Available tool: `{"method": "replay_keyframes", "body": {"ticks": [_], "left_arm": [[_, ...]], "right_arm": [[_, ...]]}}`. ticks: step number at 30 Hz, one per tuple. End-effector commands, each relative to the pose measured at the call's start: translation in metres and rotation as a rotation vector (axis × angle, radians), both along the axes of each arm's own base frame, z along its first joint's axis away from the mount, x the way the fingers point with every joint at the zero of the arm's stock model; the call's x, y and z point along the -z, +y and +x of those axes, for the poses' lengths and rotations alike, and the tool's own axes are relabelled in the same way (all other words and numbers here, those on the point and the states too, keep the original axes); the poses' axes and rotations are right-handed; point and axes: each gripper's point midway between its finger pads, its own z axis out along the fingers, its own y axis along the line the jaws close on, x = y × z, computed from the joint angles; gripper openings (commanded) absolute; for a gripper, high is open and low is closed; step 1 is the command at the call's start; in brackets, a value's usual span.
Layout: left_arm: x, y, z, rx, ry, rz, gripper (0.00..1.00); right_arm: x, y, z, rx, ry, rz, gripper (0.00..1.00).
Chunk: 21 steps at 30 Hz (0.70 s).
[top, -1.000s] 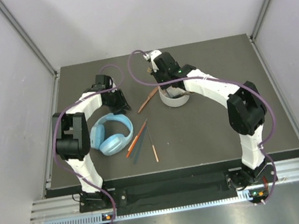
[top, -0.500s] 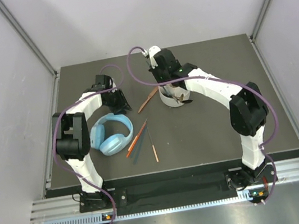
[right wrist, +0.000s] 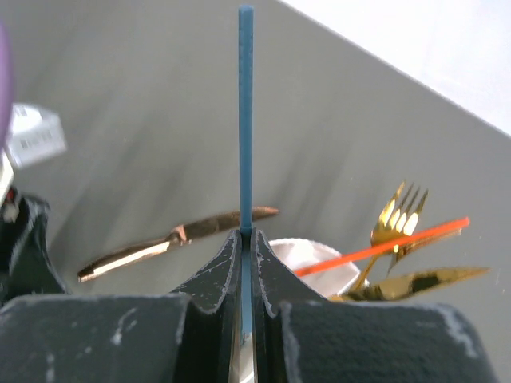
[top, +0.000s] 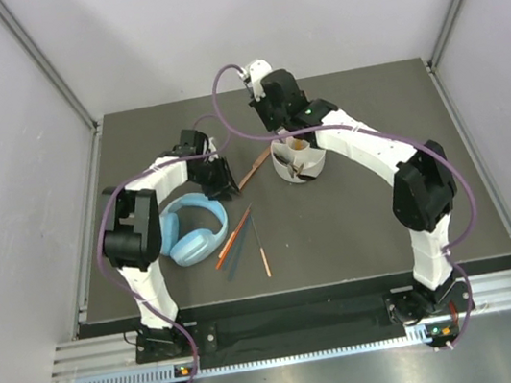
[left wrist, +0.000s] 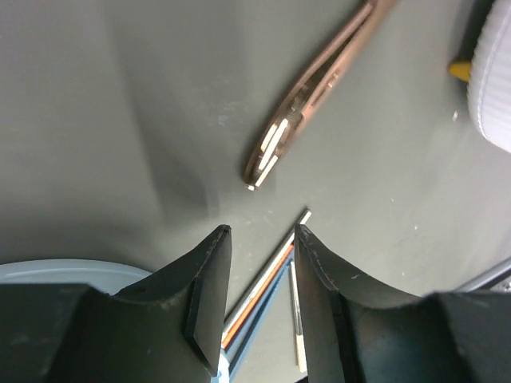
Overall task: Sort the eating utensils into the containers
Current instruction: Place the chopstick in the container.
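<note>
Jutting straight out past the clenched fingers of the right gripper (right wrist: 246, 238), a teal chopstick (right wrist: 245, 120) is pinched at one end. The claw hangs at the white holder (right wrist: 315, 255), where a gold fork (right wrist: 399, 211) and an orange chopstick (right wrist: 383, 243) lean. A bronze utensil (left wrist: 311, 96) lies on the dark table (top: 339, 227) just left of the holder. The left gripper (left wrist: 261, 233) hovers near it, jaws parted and empty, above loose chopsticks (top: 235, 236) lying beside light blue headphones (top: 191, 229).
</note>
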Motion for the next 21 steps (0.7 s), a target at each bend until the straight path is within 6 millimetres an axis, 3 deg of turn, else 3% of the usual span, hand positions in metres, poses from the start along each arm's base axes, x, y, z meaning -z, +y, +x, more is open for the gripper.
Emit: {"method": "replay_keyframes", "body": {"ticks": [1,6,12,21], "left_arm": [[-0.008,-0.007,0.004,0.047,-0.024,-0.030,0.43],[-0.010,-0.016,0.001,0.071,-0.021,-0.051,0.43],[-0.007,-0.020,-0.002,0.094,-0.013,-0.043,0.43],[-0.003,-0.021,-0.002,0.090,0.001,-0.038,0.43]], "right_arm": [[-0.029,0.004,0.030,0.023,-0.123,0.037,0.00],[-0.017,0.006,0.044,0.029,-0.154,0.017,0.00],[-0.004,-0.012,0.061,0.089,-0.172,-0.002,0.00],[0.016,-0.018,0.061,0.090,-0.139,-0.034,0.00]]}}
